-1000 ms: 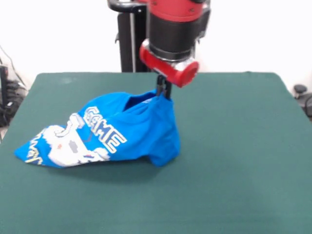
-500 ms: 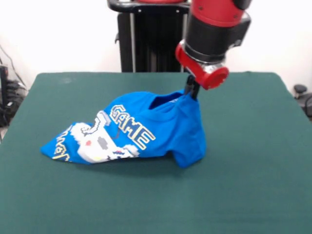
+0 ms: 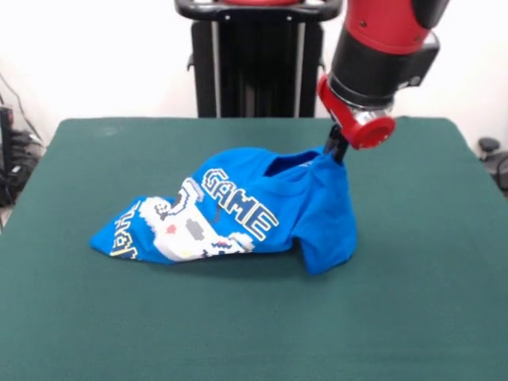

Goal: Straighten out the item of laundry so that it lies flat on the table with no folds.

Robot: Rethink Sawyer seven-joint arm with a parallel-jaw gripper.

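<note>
Green table [image 3: 413, 302] carries a rumpled blue T-shirt [image 3: 238, 218]; gripper [image 3: 336, 149] clamped on its raised collar edge.

Bright blue T-shirt [image 3: 317, 210] bearing a white, pixel-style game controller print [image 3: 186, 230] with small grey, red and yellow details; darker blue block lettering "GAME" [image 3: 238, 205] outlined in white; further lettering at the shirt's 8 o'clock end in yellow. Table [image 3: 413, 302] covered in uniform dark green cloth. Arm [image 3: 381, 48] banded red and black, with a red cylindrical knob; gripper [image 3: 335, 147] black. Pedestal [image 3: 254, 63] black. Wall [image 3: 95, 55] white.
</note>
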